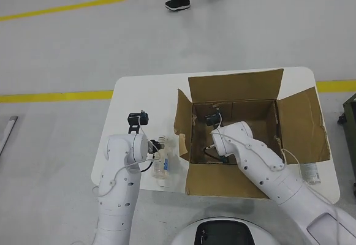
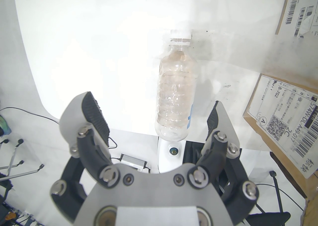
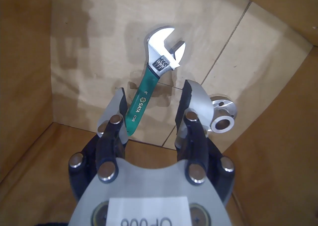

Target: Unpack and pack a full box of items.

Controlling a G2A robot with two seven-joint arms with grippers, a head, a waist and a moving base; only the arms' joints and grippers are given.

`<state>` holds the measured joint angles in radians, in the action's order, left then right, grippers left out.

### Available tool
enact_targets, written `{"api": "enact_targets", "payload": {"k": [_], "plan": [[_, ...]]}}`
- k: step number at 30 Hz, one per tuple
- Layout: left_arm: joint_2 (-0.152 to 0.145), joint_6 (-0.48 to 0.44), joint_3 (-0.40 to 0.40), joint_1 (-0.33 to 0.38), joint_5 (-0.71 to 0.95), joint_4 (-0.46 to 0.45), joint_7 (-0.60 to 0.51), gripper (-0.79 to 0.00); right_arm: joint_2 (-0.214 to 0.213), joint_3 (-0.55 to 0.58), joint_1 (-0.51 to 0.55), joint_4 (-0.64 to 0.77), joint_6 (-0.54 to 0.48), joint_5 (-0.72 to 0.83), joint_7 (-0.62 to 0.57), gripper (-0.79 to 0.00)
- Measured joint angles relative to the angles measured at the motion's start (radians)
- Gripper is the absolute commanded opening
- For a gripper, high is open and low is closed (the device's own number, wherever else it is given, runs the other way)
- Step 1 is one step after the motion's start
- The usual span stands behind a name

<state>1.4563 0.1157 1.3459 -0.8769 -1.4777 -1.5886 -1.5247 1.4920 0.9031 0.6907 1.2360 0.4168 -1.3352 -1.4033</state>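
An open cardboard box (image 1: 236, 86) stands on the white table (image 1: 142, 98). My right arm hangs down into it. On the box floor lies an adjustable wrench (image 3: 149, 82) with a green handle. My right gripper (image 3: 155, 99) is open just above it, the handle lying between the fingers and close to one pad. A clear plastic bottle (image 2: 176, 93) lies on its side on the table left of the box, cap pointing away. My left gripper (image 2: 154, 110) is open above the bottle's (image 1: 161, 163) base end, touching nothing.
A round metal flange (image 3: 222, 115) sits on the box floor beside the wrench. A second bottle (image 1: 310, 173) lies right of the box by its flap. A labelled box flap (image 2: 280, 122) is close to the first bottle, whose base lies at the table's near edge (image 2: 99, 125).
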Motion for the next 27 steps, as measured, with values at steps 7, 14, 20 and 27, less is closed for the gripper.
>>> {"api": "enact_targets", "payload": {"k": [7, 14, 20, 27], "plan": [[0.0, 0.0, 0.0, 0.0, 0.0, 0.0, 0.0, 0.0, 0.03, 0.016, -0.001, -0.046, -0.009, -0.028, -0.009, -0.397], [0.0, 0.0, 0.0, 0.0, 0.0, 0.0, 0.0, 0.0, 0.053, 0.039, 0.005, -0.068, -0.011, -0.056, -0.011, -0.363], [0.0, 0.0, 0.0, 0.0, 0.0, 0.0, 0.0, 0.0, 0.068, 0.059, 0.017, -0.071, -0.015, -0.081, -0.015, -0.345], [0.0, 0.0, 0.0, 0.0, 0.0, 0.0, 0.0, 0.0, 0.081, 0.076, 0.03, -0.073, -0.014, -0.113, -0.014, -0.409]]}}
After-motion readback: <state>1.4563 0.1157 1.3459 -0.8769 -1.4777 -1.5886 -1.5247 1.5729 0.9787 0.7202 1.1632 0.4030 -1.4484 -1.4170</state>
